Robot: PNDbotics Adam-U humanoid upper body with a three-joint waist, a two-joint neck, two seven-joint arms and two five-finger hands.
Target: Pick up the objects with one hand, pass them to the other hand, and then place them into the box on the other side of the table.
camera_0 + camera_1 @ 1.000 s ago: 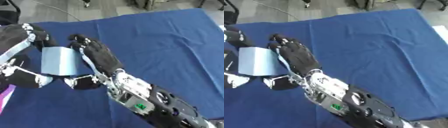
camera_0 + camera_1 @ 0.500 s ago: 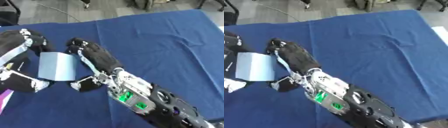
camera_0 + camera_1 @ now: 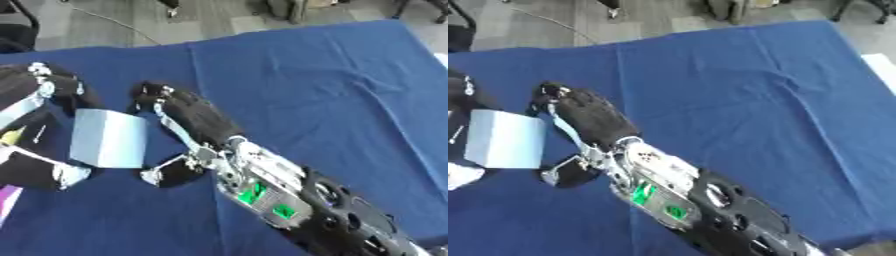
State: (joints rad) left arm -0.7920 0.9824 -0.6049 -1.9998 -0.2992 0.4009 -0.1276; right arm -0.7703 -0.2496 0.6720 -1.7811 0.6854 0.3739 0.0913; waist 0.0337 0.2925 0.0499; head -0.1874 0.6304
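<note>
Wide bare run of blue tablecloth point(image 3: 332, 90) from twelve round to four o'clock, nothing standing on it. Blocked at nine o'clock: light blue box point(image 3: 109, 138) wedged between left hand point(image 3: 39, 130) and right hand point(image 3: 188, 125), only a thin gap beside the box toward the right hand. Right forearm point(image 3: 289, 200) barring the diagonal from centre down to five o'clock. Small open patch of cloth at seven o'clock, under the box. Purple thing point(image 3: 5, 202) at the eight o'clock edge.
</note>
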